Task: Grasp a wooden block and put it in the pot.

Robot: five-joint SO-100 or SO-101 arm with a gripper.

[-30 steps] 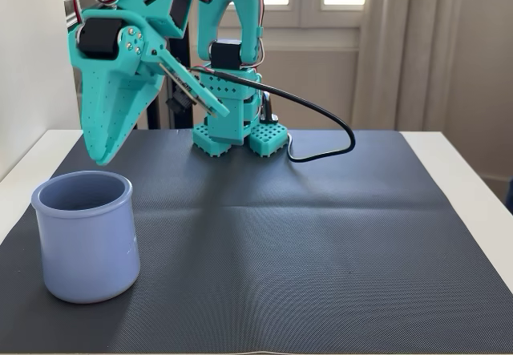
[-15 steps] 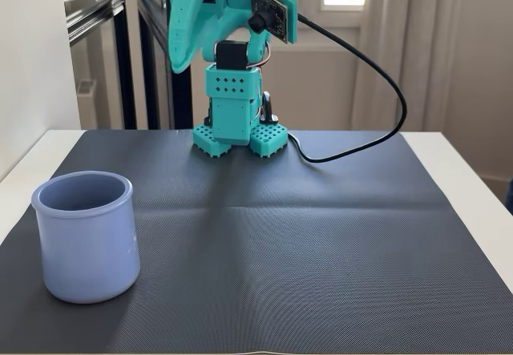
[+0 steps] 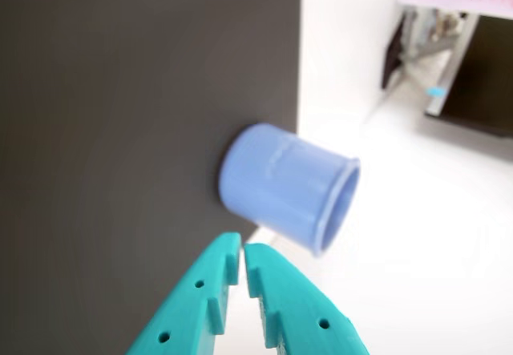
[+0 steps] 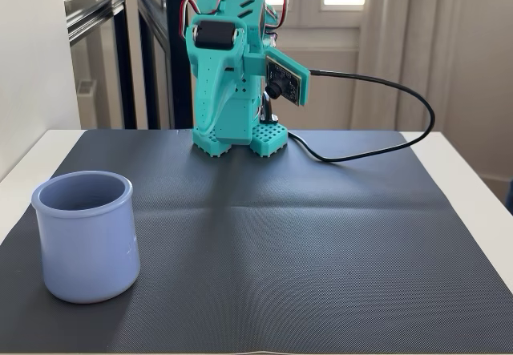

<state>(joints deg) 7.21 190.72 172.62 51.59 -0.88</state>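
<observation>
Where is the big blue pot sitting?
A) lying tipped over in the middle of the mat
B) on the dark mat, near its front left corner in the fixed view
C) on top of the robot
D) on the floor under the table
B: in the fixed view the pot stands upright on the dark mat, at its front left, far from the teal arm.

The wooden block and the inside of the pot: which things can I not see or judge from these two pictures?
- Wooden block: visible in neither view, so its place is unknown.
- Inside of the pot: in the fixed view the near wall hides the bottom; in the wrist view the pot shows mostly its outside.
- Tool: the wrist view's lower edge cuts off its base; the fingers look nearly together with nothing between them.
- Background in the wrist view: blurred.
</observation>
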